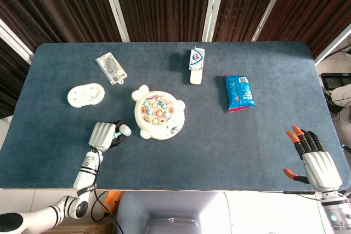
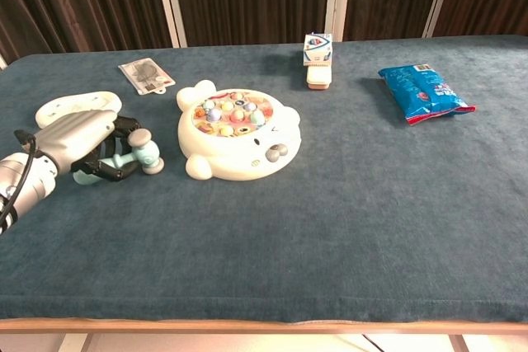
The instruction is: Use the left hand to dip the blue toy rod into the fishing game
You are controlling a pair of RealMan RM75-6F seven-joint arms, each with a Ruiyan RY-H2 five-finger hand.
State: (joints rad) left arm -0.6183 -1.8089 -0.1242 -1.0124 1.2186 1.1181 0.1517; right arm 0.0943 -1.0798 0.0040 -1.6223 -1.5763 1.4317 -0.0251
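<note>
The fishing game [image 1: 158, 115] [image 2: 238, 130] is a white animal-shaped toy with a round tray of coloured fish, in the middle of the blue table. My left hand [image 1: 102, 135] [image 2: 78, 142] sits low over the table to the left of the game, fingers curled around the pale blue toy rod [image 1: 122, 130] [image 2: 136, 157]. The rod's rounded end pokes out toward the game, a short gap away from its edge. At the table's front right corner my right hand [image 1: 315, 157] is open with fingers spread, holding nothing; the chest view does not show it.
A white oval holder [image 1: 85, 94] [image 2: 76, 104] lies behind the left hand. A small packaged card [image 1: 111, 67] [image 2: 146, 72] lies at the back left, a small box [image 1: 196, 64] [image 2: 318, 59] at the back centre, and a blue snack bag [image 1: 239, 92] [image 2: 423, 92] to the right.
</note>
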